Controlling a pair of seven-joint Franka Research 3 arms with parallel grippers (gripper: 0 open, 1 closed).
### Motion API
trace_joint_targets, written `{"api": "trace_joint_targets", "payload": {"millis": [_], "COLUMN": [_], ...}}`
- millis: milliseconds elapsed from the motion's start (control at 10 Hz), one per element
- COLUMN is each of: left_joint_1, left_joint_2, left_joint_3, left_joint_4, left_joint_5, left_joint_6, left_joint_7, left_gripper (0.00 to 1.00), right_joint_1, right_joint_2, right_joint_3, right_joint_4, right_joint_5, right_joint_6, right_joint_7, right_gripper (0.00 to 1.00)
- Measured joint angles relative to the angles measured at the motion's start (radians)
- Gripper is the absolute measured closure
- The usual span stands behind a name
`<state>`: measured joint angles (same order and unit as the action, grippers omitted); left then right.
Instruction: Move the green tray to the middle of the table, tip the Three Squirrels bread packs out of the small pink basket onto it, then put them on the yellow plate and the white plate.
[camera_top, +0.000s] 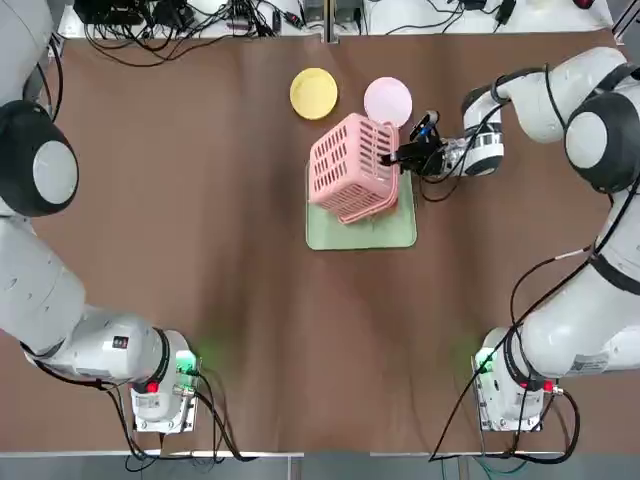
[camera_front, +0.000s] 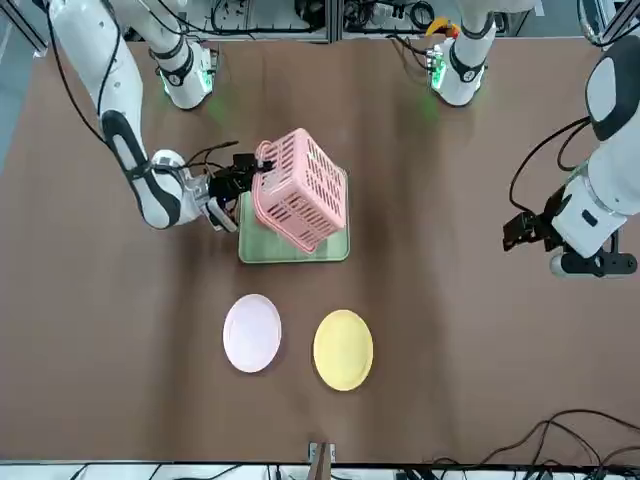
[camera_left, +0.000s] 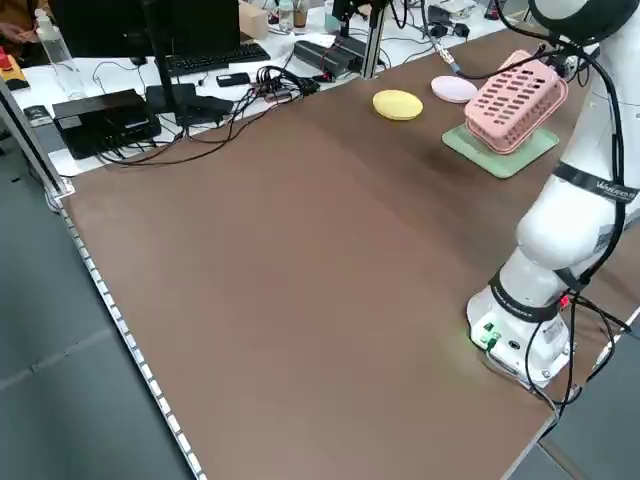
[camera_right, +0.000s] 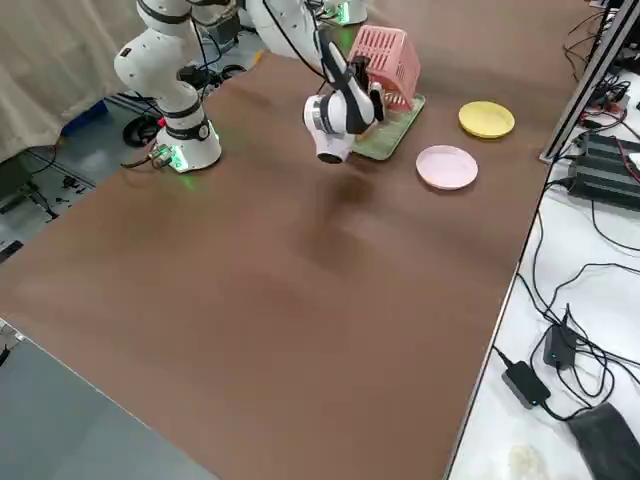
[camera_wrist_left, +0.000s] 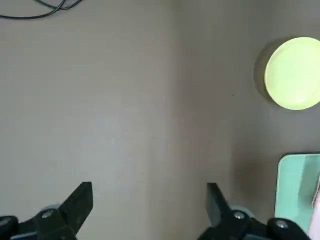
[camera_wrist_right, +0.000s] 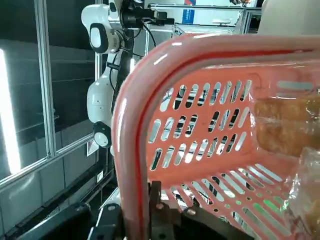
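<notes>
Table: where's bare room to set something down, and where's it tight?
Free: the table's whole left half, from the yellow plate back to the idle left gripper, and the strip between the green tray and the arm bases. Crowded: the right gripper tips the small pink basket over the tray, with the white plate close behind.

Both robot arms are smooth and white, made of fat round tubes with dark grey rings at the joints. Each arm grows from a round white base on the desk, with a small green light and red dots on it, at about 7 o'clock and 5 o'clock in the top view. Thin black cables loop beside the arms and bases. The right claw (camera_top: 402, 152) is black, with wires around its wrist. The left claw (camera_wrist_left: 150, 202) has two flat black fingers (camera_wrist_left: 80, 200) with small silver screws.
</notes>
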<state>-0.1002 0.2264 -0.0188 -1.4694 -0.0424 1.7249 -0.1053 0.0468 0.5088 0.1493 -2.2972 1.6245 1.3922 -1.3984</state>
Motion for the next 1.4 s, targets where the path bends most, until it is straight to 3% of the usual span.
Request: {"api": "trace_joint_targets", "payload": {"millis": [400, 800, 1400], "left_joint_1": [0.002, 0.003, 0.004], "left_joint_2": [0.0, 0.0, 0.0], "left_joint_3": [0.002, 0.003, 0.004], "left_joint_4": [0.0, 0.0, 0.001], "left_joint_5": [0.0, 0.0, 0.001], "left_joint_6": [0.0, 0.003, 0.004], "left_joint_7": [0.0, 0.0, 0.0], "left_gripper": [0.0, 0.0, 0.0], "right_joint_1": [-0.002, 0.009, 0.055], "right_joint_2": [0.001, 0.002, 0.057], "right_joint_3": [-0.04, -0.035, 0.001], "right_joint_4": [0.0, 0.003, 0.033], "right_joint_5": [-0.039, -0.034, 0.071], "right_joint_6": [-0.027, -0.031, -0.052], "right_joint_7": [0.0, -0.002, -0.035], "right_gripper": [0.93, 0.93, 0.93]}}
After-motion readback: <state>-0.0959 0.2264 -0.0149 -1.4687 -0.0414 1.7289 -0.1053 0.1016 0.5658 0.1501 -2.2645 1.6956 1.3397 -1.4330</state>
